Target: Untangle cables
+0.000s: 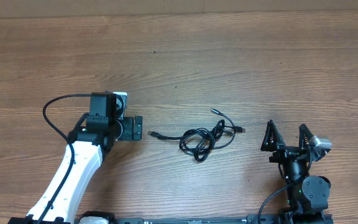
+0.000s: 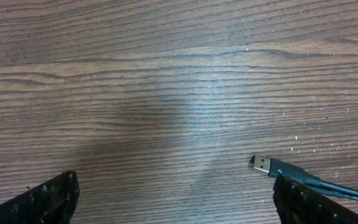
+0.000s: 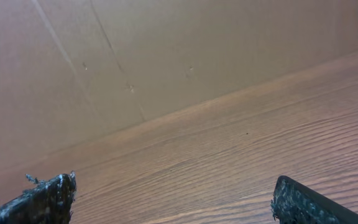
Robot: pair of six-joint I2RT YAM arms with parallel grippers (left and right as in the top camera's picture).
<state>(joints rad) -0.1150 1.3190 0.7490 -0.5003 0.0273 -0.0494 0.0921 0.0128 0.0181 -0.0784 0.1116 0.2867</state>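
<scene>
The cables (image 1: 201, 139) lie in a loose black knot at the middle of the wooden table, with plug ends sticking out left (image 1: 152, 133) and right (image 1: 240, 129). My left gripper (image 1: 139, 129) sits just left of the left plug, pointing at it, open and holding nothing. In the left wrist view (image 2: 176, 205) that USB plug (image 2: 261, 164) lies right beside the right-hand finger (image 2: 306, 202). My right gripper (image 1: 286, 128) stands open to the right of the knot, apart from it. The right wrist view (image 3: 173, 202) shows bare table between its fingers and no cables.
The wooden table (image 1: 179, 62) stretches far beyond the knot. A cardboard wall (image 3: 104, 62) rises at the table's far edge. The left arm's own thick black cable (image 1: 51, 118) loops out to its left.
</scene>
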